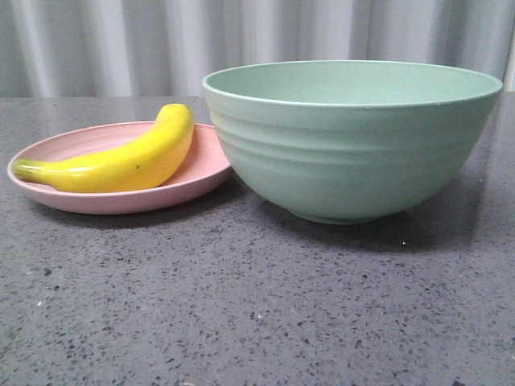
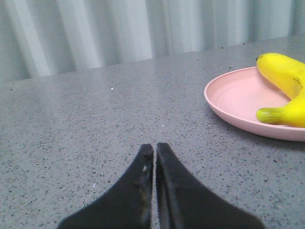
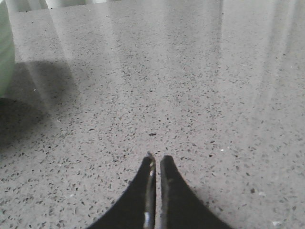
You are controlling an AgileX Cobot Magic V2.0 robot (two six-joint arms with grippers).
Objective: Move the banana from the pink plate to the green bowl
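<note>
Speckled grey desk [image 1: 241, 305] fills the whole near stretch of the front view, bare from the front edge up to the two dishes. Behind it the green bowl [image 1: 354, 145] stands on the right, tall and ridged, its rim well above everything else. Just left of it sits the pink plate [image 1: 105, 201], its right rim running behind the bowl's side, so I cannot tell whether they touch. On the plate lies the banana [image 1: 121, 161], curved, greenish stem end near the plate's left rim, the other end rising toward the bowl. Low over bare desk, the left pincer [image 2: 155, 148] has its black fingers pressed nearly together, only a thin slit between them, gripping nothing; the plate and banana lie off to one side of it, well apart. Likewise the right pincer [image 3: 156, 160] is closed to a slit and empty, open desk ahead, with a sliver of the bowl at the picture's edge.
</note>
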